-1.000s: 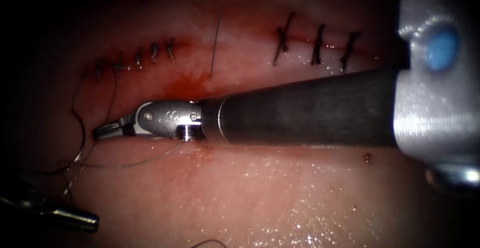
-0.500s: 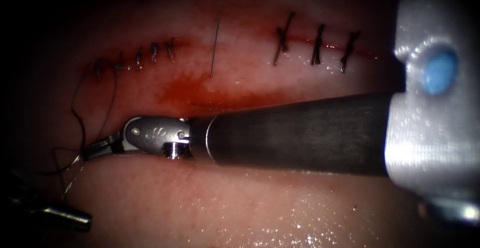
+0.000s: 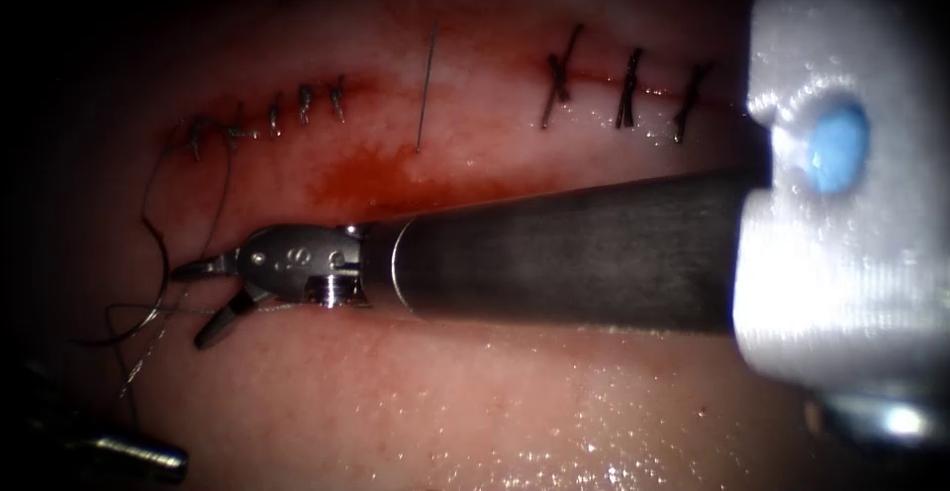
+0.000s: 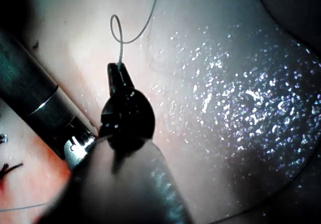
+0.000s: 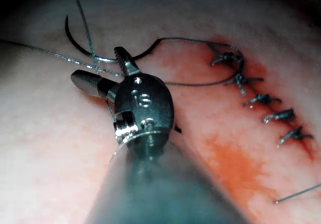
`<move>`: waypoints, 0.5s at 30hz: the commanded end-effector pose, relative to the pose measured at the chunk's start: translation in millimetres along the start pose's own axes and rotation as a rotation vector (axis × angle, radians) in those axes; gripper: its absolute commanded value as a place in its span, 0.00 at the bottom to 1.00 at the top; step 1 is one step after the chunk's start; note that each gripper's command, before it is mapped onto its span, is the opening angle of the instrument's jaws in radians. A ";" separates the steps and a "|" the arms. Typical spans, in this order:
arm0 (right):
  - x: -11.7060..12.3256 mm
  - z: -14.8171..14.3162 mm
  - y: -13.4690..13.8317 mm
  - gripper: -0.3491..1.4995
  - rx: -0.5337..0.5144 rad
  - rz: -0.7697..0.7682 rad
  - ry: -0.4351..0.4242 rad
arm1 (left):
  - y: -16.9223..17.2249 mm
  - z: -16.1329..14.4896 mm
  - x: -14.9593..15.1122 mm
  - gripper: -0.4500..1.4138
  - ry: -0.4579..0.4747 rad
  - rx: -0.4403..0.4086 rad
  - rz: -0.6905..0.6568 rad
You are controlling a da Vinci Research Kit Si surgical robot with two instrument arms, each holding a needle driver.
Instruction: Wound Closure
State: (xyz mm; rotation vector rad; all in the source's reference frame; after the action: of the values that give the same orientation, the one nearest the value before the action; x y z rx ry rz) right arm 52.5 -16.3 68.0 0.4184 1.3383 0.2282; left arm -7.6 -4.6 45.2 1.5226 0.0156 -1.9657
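My right tool (image 3: 193, 305) reaches in from the right across the tissue (image 3: 475, 392), below the cut's left end. Its jaws stand open, empty, with thread (image 3: 148, 311) running past their tips. In the right wrist view the open jaws (image 5: 98, 66) straddle a strand of thread (image 5: 50, 54), and the dark curved needle (image 5: 83, 52) lies on the tissue just beyond them, held by neither tool. My left tool (image 3: 129, 449) sits low at the left. In the left wrist view its jaws (image 4: 118, 69) are shut on the thread (image 4: 118, 33), which curls into a small loop.
Several stitches (image 3: 272, 115) close the cut's left part and three more (image 3: 625, 90) its right part. A loose thread end (image 3: 426, 85) stands between them. Red fluid (image 3: 366, 174) stains the tissue below the cut. The right tool's shaft (image 3: 564, 263) spans the middle.
The right tool has slid down and to the left, and its jaws, shut a second ago, have opened. The left tool has barely moved.
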 end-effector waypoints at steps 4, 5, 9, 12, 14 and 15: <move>-1.3 0.6 -1.0 0.05 -0.014 0.000 -0.008 | 0.5 0.9 0.3 0.00 0.002 -0.001 0.006; -0.5 -0.7 -0.8 0.00 0.013 0.010 0.004 | 0.7 0.7 0.5 0.00 -0.006 -0.001 0.007; 1.9 -4.0 0.4 0.00 -0.034 -0.002 0.016 | 1.6 -0.1 0.1 0.00 -0.063 0.002 0.014; 4.4 -7.7 1.4 0.00 -0.068 -0.016 0.050 | 2.8 -1.4 -1.0 0.00 -0.147 -0.004 0.018; 5.6 -9.7 1.8 0.00 -0.084 -0.020 0.060 | 3.7 -2.4 -2.1 0.00 -0.232 -0.015 0.016; 6.2 -10.7 1.9 0.00 -0.088 -0.022 0.065 | 4.4 -3.1 -2.9 0.00 -0.289 -0.021 0.003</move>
State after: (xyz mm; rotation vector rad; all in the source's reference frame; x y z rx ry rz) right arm 42.2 -9.7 60.2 0.3089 1.3992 0.2893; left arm -0.2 -4.4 48.9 1.1222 -0.0916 -2.2211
